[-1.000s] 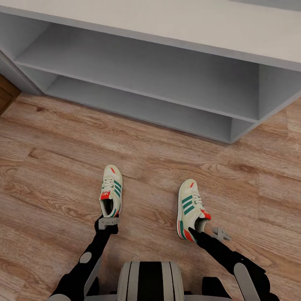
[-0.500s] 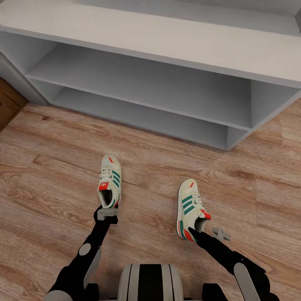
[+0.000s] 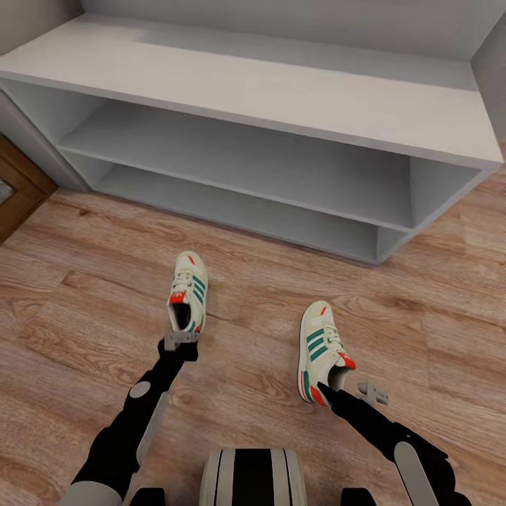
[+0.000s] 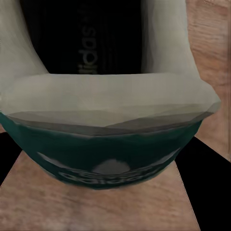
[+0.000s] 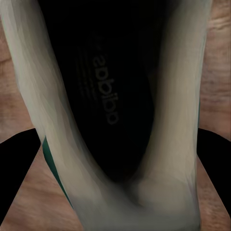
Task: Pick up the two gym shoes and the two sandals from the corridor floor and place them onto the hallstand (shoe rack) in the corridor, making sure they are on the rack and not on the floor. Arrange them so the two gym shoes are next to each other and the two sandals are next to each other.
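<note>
Two cream gym shoes with teal stripes and red-orange patches are in the head view, toes pointing toward the hallstand. My left gripper is shut on the heel of the left gym shoe. In the left wrist view its teal heel sits between dark fingers. On the heel of the right gym shoe my right gripper is shut. The right wrist view looks into that shoe's dark opening, fingers at its sides. The sandals are out of view.
The hallstand's long pale bench top and two open shelf tiers span the back. Wood-plank corridor floor lies between it and me. A brown wooden panel stands at far left. My trunk is at the bottom.
The view has shifted, bringing more of the hallstand's top into sight. The left gym shoe has moved forward toward the rack with my left gripper. The right shoe stayed level with my right gripper.
</note>
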`<state>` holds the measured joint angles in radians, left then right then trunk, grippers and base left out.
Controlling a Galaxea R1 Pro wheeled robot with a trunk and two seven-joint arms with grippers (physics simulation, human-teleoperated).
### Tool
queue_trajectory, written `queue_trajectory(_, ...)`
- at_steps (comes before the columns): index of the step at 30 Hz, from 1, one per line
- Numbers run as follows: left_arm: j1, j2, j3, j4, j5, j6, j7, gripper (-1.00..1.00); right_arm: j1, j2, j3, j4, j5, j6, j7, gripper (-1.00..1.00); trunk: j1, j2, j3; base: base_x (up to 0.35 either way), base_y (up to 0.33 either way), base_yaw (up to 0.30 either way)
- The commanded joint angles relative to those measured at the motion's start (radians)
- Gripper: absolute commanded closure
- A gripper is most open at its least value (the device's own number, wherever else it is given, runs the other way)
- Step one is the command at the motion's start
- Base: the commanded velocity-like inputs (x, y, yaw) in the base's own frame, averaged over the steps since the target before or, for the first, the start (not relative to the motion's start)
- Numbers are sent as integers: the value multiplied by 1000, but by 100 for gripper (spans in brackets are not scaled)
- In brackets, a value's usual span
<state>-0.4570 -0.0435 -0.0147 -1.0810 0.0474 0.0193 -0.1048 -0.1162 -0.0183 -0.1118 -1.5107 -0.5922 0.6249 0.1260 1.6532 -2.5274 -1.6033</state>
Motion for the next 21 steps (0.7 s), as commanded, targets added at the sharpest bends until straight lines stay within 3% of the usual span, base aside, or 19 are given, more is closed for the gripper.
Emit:
queue_trajectory(1,0,0,1,-2,5,7,-4,100,0,0,-2,0,2,6,4,100,-1,0,3,0,0,0)
queue_trajectory(4,0,-1,0,-26,5,38,-5,100,0,0,-2,-1,2,6,4,100,-2,1,15,0,0,0)
queue_trajectory(5,0,-1,-2,-68,5,98,-5,100,0,1,-2,-1,2,6,5,100,-2,1,19,0,0,0)
queue_trajectory(7,0,-1,-3,-82,5,123,-6,100,0,1,-2,-1,2,6,5,100,-3,1,27,0,0,0)
queue_trajectory(16,0,-1,-5,-95,4,155,-7,100,0,4,9,-1,2,6,4,100,-7,4,61,0,0,0)
queue_trajectory(17,0,-1,-5,-95,3,226,-7,100,0,5,12,0,2,6,4,100,-8,4,65,0,0,0)
queue_trajectory(21,0,-1,-5,-96,3,263,-7,100,0,5,11,0,2,6,4,100,-10,5,81,0,0,0)
